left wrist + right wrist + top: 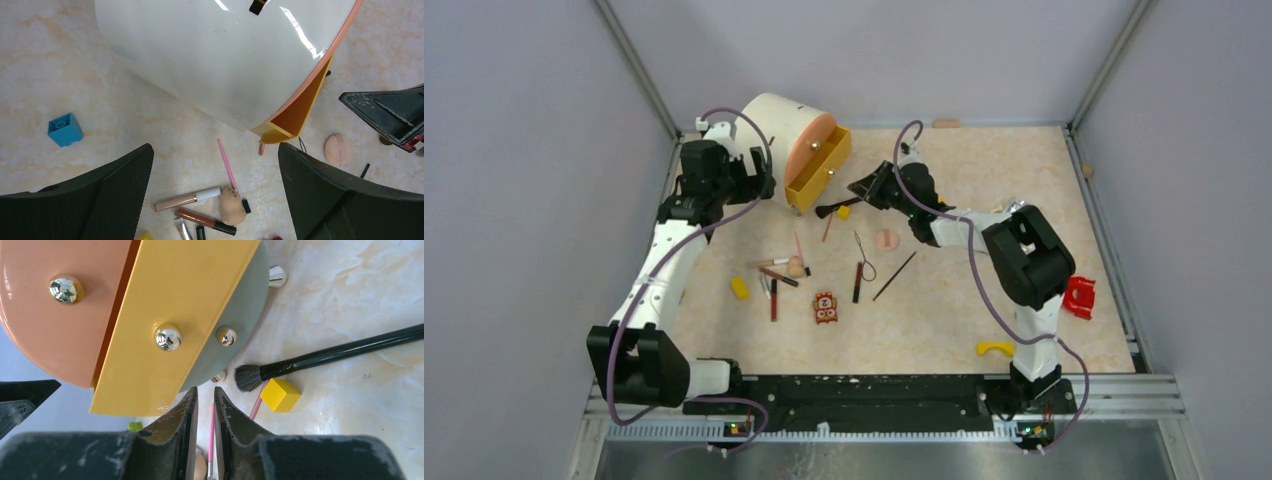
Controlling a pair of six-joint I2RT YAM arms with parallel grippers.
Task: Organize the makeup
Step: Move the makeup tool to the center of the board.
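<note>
The makeup lies loose on the table. A black brush (330, 355) rests beside the open yellow drawer (170, 315) of the round white organizer (784, 135). A pink stick (226, 165), an egg-shaped puff (231, 206) and gloss tubes (185, 200) lie in a cluster. A round puff (886, 239), a black wire loop (864, 255) and thin sticks (894, 276) lie further right. My right gripper (205, 390) hovers at the drawer front, its jaws a narrow slit apart with nothing between them. My left gripper (215, 150) stands wide open beside the organizer, above the cluster.
A yellow block (280, 395) sits by the brush tip and another (740, 288) lies left of the cluster. The patterned toy figure (825, 307), a red object (1079, 296), a curved yellow piece (995, 349) and a blue block (65, 130) also lie about.
</note>
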